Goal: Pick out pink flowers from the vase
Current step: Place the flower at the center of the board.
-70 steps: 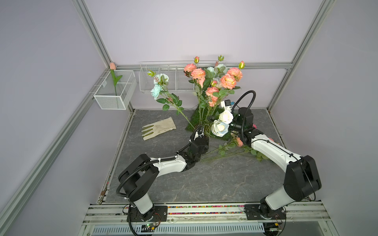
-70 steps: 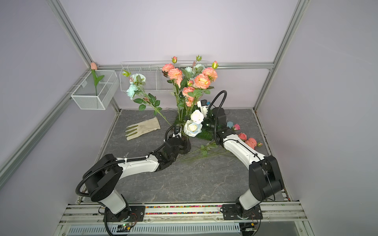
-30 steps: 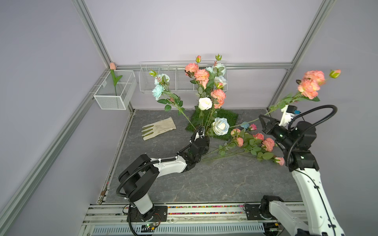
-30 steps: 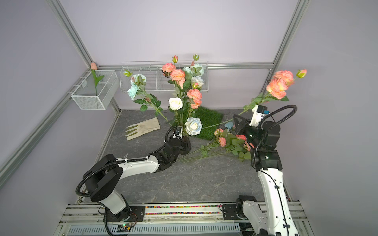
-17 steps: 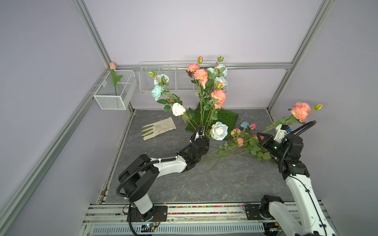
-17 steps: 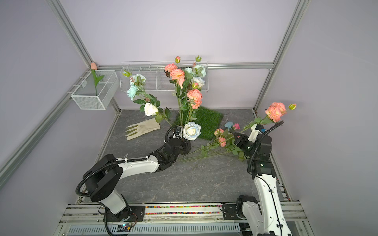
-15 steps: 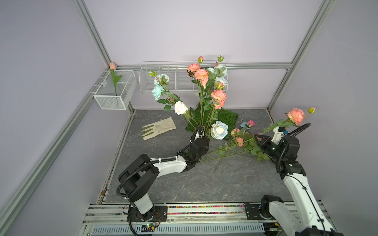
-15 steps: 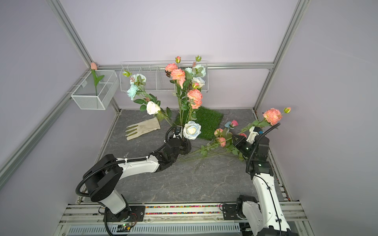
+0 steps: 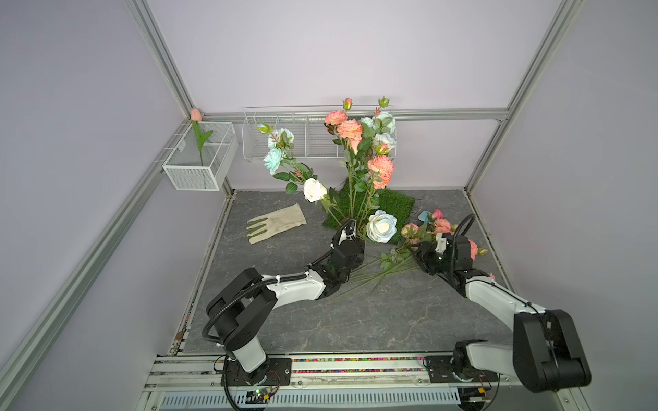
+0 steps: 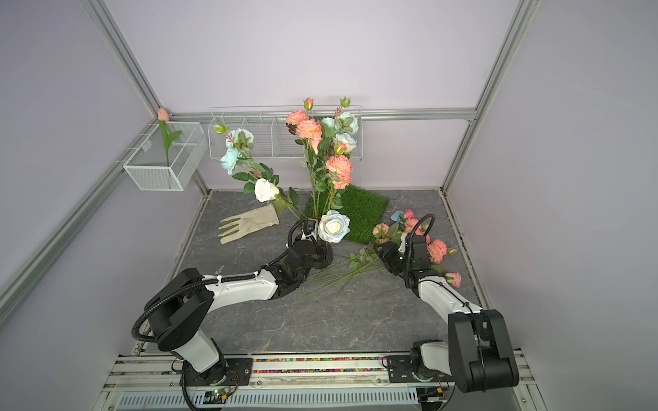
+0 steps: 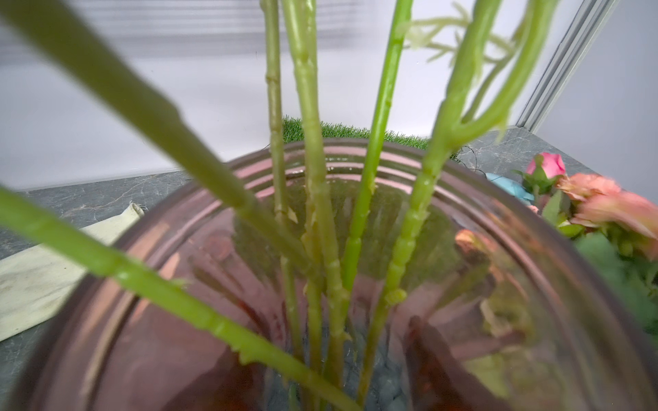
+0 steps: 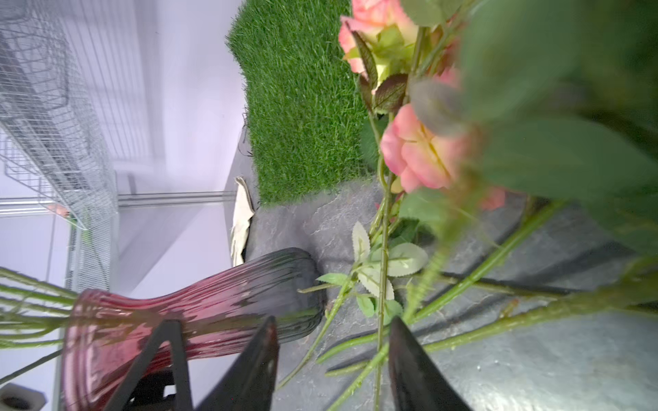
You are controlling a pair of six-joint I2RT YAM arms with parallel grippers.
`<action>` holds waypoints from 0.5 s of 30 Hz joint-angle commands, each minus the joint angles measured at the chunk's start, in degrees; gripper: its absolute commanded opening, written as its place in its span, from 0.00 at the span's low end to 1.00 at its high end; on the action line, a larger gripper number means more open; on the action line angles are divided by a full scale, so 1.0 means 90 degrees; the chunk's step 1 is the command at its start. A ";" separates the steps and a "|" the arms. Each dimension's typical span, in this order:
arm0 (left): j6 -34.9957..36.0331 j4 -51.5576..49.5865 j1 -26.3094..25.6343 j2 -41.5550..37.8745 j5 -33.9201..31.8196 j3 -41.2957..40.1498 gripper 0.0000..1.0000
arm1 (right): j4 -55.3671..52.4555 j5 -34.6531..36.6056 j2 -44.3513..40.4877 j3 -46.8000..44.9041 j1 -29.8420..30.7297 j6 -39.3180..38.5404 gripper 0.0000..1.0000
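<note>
Pink flowers [image 9: 441,227] are partly removed: several sprays are laid beside the vase [image 12: 213,302], while salmon blooms [image 9: 350,130] are left standing in it. The vase is clamped by the left gripper [image 9: 347,245]; the right gripper [image 12: 333,320] is seen open above the laid sprays.

The left arm [image 9: 299,284] and right arm [image 9: 498,297] share white link shells joined by bulky black joint housings. A black corrugated cable [image 9: 205,327] loops along each, tied down with white zip ties [image 9: 277,279], and the right gripper [image 12: 329,327] ends in black tapering fingers [image 12: 413,363]
</note>
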 commanded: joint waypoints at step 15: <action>-0.0267 -0.1065 -0.0045 0.0162 0.0653 -0.0341 0.00 | -0.0933 -0.0258 -0.0296 0.2558 0.1728 -0.2832 0.52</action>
